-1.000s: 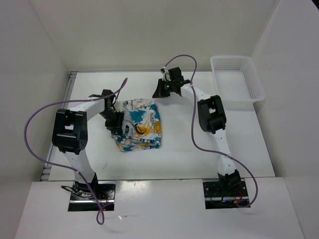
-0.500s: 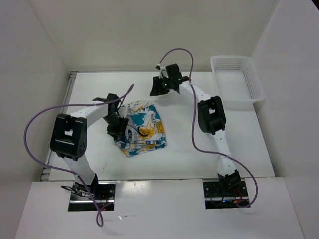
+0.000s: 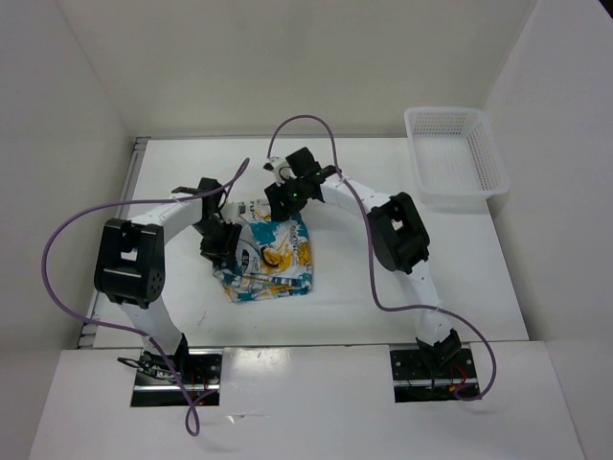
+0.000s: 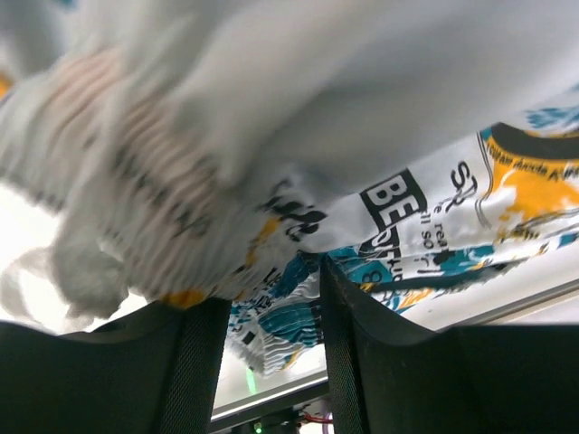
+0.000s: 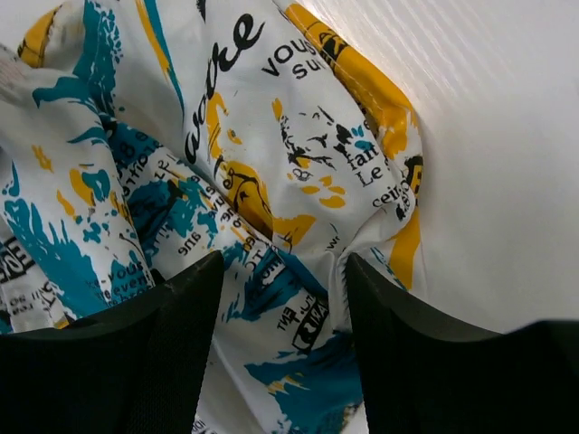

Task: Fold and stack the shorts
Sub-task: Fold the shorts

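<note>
The shorts (image 3: 271, 261), white with a teal, yellow-orange and black print, lie bunched on the white table left of centre. My left gripper (image 3: 222, 243) sits at their left edge. In the left wrist view the cloth (image 4: 298, 117) drapes over the tips, and the left gripper (image 4: 271, 334) has its jaws apart with a fold hanging loose in the gap. My right gripper (image 3: 281, 198) hovers at the shorts' far edge. The right wrist view shows the right gripper (image 5: 282, 303) open, its fingers (image 5: 181, 334) spread over the printed cloth (image 5: 253, 181) and gripping nothing.
A white plastic mesh basket (image 3: 488, 163) stands at the back right of the table. Purple cables loop from both arms above the table. White walls close the table in on the left, back and right.
The right arm swung left and toward the shorts' far edge while its jaws opened. The left gripper opened wider at the left edge, and the shorts shifted slightly.
</note>
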{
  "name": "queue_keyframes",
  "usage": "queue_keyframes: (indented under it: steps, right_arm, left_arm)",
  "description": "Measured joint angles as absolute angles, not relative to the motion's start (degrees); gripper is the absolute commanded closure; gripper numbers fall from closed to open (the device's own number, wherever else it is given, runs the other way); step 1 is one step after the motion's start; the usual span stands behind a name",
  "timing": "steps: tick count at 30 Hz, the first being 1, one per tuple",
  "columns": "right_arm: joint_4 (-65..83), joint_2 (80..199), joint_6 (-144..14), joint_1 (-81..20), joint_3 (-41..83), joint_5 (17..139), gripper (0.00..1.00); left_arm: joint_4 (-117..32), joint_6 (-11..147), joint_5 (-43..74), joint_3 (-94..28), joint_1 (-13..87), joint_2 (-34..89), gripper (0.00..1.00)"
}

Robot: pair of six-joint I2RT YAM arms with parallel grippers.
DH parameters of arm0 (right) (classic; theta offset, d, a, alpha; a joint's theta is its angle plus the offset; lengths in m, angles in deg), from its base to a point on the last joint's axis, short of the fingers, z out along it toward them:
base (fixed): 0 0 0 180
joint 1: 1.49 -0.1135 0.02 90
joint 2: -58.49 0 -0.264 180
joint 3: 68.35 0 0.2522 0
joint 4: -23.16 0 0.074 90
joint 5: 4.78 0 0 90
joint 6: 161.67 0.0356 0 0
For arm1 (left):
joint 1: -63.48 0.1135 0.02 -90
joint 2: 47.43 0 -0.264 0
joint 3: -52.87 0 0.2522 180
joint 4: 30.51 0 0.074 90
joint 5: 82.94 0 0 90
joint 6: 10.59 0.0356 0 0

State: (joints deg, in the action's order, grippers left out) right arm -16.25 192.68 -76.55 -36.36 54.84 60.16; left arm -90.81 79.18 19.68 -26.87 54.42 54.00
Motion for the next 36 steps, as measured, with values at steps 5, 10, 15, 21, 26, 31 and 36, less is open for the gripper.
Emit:
queue_keyframes:
  steps: [5, 10, 15, 21, 26, 31, 36]
  right_arm:
    - [-16.3, 189.8, -77.3, -35.7, 51.8, 62.0, 0.36]
    - [-16.2, 186.4, -77.4, -35.3, 48.0, 61.5, 0.36]
    - [-16.1, 181.0, -78.6, -35.3, 43.0, 58.1, 0.34]
    - [-15.8, 180.1, -79.3, -35.3, 41.9, 56.7, 0.39]
    - [-13.7, 180.1, -79.2, -34.6, 39.4, 56.3, 0.45]
    - [-12.8, 180.4, -78.9, -32.4, 36.0, 56.0, 0.56]
    - [-12.1, 180.8, -78.8, -31.1, 35.9, 55.5, 0.53]
  left_arm:
    - [-90.4, 79.2, 19.7, -26.9, 54.8, 54.0, 0.5]
    - [-90.1, 79.2, 19.7, -26.9, 54.8, 54.0, 0.5]
    - [-89.5, 79.2, 19.4, -26.9, 54.8, 54.1, 0.5]
    - [-89.2, 79.2, 19.3, -26.9, 54.8, 55.5, 0.5]
    - [-89.1, 79.2, 19.1, -26.9, 54.8, 55.6, 0.5]
    - [-89.1, 79.2, 18.9, -26.9, 54.8, 55.6, 0.5]
    - [-89.0, 79.2, 18.9, -26.9, 54.8, 55.6, 0.5]
